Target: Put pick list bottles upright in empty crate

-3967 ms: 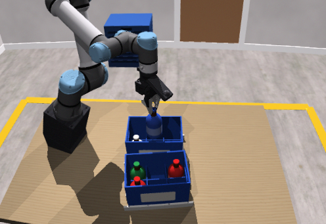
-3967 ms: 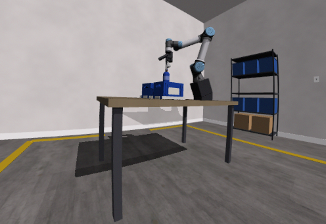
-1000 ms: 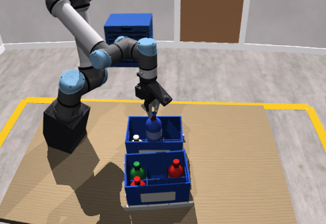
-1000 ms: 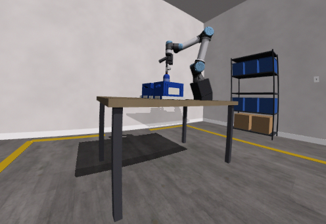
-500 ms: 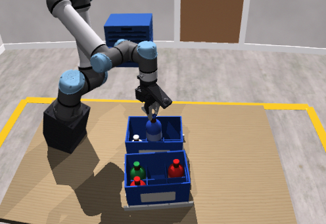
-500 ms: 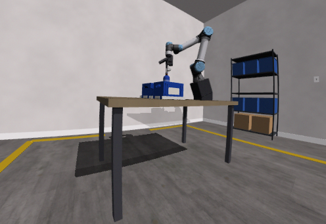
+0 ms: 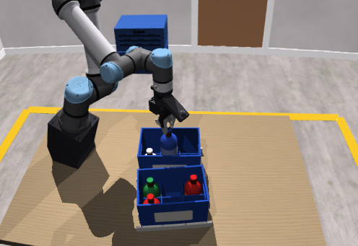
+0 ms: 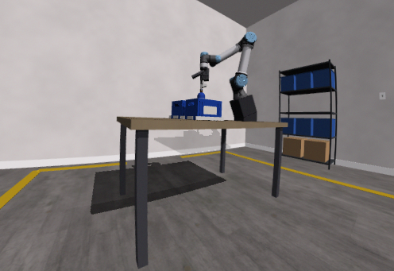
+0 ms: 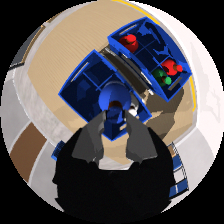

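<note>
My gripper (image 7: 168, 131) (image 8: 202, 87) (image 9: 115, 110) is shut on the cap of a blue bottle (image 7: 168, 144) (image 8: 201, 94) (image 9: 114, 97). The bottle hangs upright in the middle of the far blue crate (image 7: 169, 161) (image 9: 80, 80), with its body partly above the rim. A white-capped bottle (image 7: 149, 151) stands in that crate's left part. The near blue crate (image 7: 144, 211) (image 9: 127, 27) holds a green bottle (image 7: 150, 186) (image 9: 161, 76) and two red bottles (image 7: 193, 185) (image 7: 151, 198) (image 9: 131, 41). A pale strip (image 7: 173, 226) lies at the near crate's front edge; I cannot read it.
The two crates stand close together mid-table (image 7: 271, 175) (image 8: 198, 123). The arm's black base (image 7: 72, 139) stands at the table's left rear. A blue cabinet (image 7: 141, 32) is behind the table, and a shelf rack (image 8: 307, 114) stands by the far wall.
</note>
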`<state>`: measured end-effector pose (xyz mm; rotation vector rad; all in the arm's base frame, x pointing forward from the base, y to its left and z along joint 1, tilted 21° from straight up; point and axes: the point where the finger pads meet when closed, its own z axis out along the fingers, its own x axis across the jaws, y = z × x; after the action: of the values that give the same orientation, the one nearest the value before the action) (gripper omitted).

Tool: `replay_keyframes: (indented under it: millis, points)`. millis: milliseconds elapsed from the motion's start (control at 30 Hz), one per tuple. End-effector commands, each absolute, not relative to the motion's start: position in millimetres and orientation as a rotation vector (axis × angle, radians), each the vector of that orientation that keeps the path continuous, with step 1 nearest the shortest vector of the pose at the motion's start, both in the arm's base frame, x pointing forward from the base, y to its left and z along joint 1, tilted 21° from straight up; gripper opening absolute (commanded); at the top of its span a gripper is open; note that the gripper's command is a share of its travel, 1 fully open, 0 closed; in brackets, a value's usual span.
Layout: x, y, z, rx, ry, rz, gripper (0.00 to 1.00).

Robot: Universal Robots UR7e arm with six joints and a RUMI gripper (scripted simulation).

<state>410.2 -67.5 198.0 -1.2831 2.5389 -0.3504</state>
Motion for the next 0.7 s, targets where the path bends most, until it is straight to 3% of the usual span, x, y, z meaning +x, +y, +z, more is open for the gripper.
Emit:
replay_keyframes:
  millis: [0, 667]
  points:
    - [412, -68, 194, -1.283, 2.538, -0.353, 0.00]
    - [418, -70, 180, -1.283, 2.538, -0.353, 0.00]
